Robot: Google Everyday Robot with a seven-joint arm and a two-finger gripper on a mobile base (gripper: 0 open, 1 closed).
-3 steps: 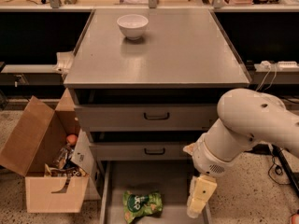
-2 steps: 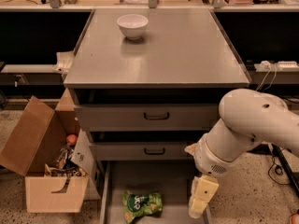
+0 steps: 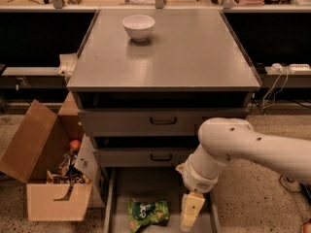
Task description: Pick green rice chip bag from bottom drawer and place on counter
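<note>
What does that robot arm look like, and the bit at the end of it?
The arm is smooth, white and thick, like rounded tubes, with a few small dark dots. No cables show on it. The gripper, over the bottom drawer, is pale yellowish and blocky.

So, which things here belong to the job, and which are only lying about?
Job: green rice chip bag in the bottom drawer; counter; gripper, low over the drawer, right of the bag.
Lying about: white bowl on the counter; cardboard box on the floor.

Three drawers (image 3: pixel 163 122). One green rice chip bag (image 3: pixel 147 212), one bowl (image 3: pixel 139 26), one cardboard box (image 3: pixel 48 183). One gripper (image 3: pixel 191 212), above the bottom drawer (image 3: pixel 146 183).
</note>
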